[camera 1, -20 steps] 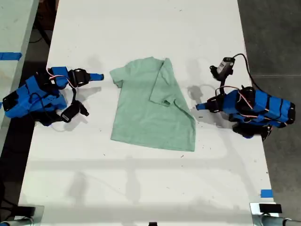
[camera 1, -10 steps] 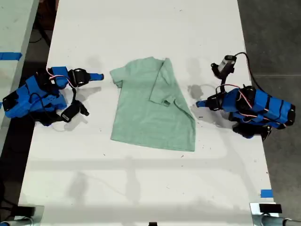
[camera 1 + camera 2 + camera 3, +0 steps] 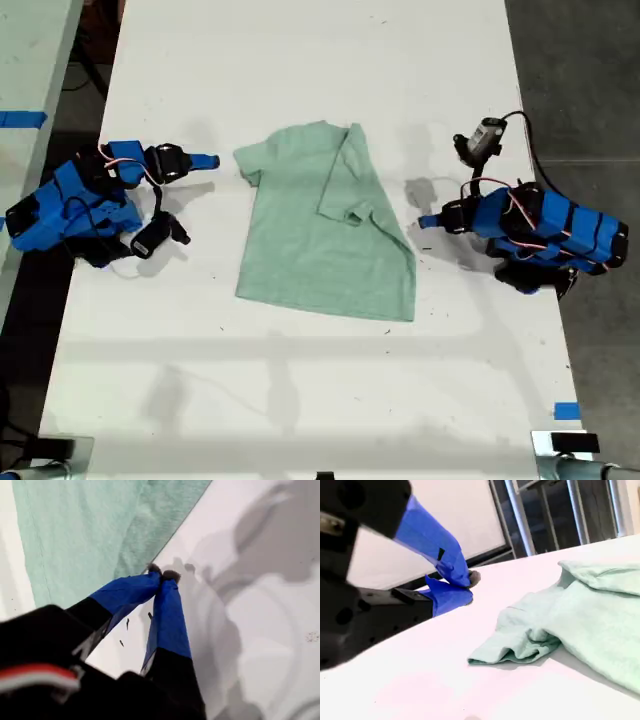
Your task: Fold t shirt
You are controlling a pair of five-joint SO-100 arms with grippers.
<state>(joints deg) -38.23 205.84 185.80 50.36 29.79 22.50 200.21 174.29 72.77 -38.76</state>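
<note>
A pale mint-green short-sleeved cloth t-shirt (image 3: pixel 325 225) lies near the middle of a white desk (image 3: pixel 300 400), one sleeve folded in over its body. To the shirt's left in the exterior view, my second gripper (image 3: pixel 205 161), a blue-taped tool, rests near the shirt's other sleeve, tips pressed together on nothing. To the shirt's right in that view, my first gripper (image 3: pixel 424 222) sits just beside the shirt's edge, its tips also pressed together and empty.

T shirt (image 3: pixel 325 230) lies flat mid white tabletop (image 3: pixel 300 400), one sleeve folded in. Blue arm (image 3: pixel 85 200) at exterior view's left, another blue arm (image 3: pixel 535 230) at its right, both apart from cloth.
</note>
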